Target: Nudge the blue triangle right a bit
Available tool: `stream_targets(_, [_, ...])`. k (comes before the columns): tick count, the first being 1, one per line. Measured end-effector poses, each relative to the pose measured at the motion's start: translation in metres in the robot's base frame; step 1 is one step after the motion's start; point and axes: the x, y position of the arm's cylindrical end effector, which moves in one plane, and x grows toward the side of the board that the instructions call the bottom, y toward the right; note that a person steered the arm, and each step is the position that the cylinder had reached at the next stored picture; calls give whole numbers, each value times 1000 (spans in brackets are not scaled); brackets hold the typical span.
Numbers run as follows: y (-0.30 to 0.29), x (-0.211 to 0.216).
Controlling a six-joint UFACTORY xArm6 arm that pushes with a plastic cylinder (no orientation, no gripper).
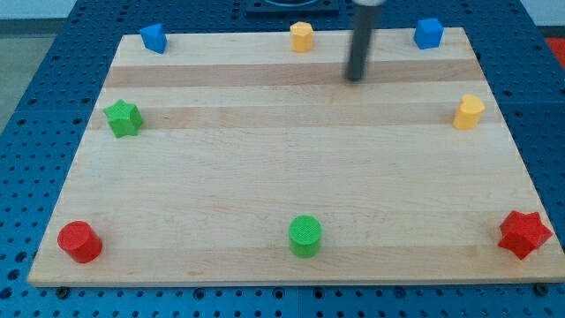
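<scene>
The blue triangle point(154, 38) sits at the top left corner of the wooden board point(291, 168). My tip point(355, 79) is near the board's top edge, right of centre. It is far to the right of the blue triangle and touches no block. The nearest blocks are a yellow block point(302, 36) up and to its left and a blue cube point(428, 33) up and to its right.
A green star point(124, 117) lies at the left edge. A yellow block point(469, 112) lies at the right edge. Along the bottom are a red cylinder point(79, 241), a green cylinder point(305, 236) and a red star point(524, 233).
</scene>
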Motion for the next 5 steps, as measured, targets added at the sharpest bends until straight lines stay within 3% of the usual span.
stream_targets(2, [-265, -3])
stream_targets(3, [-344, -17])
stream_targets(4, [-344, -85])
stream_targets(5, [-342, -106])
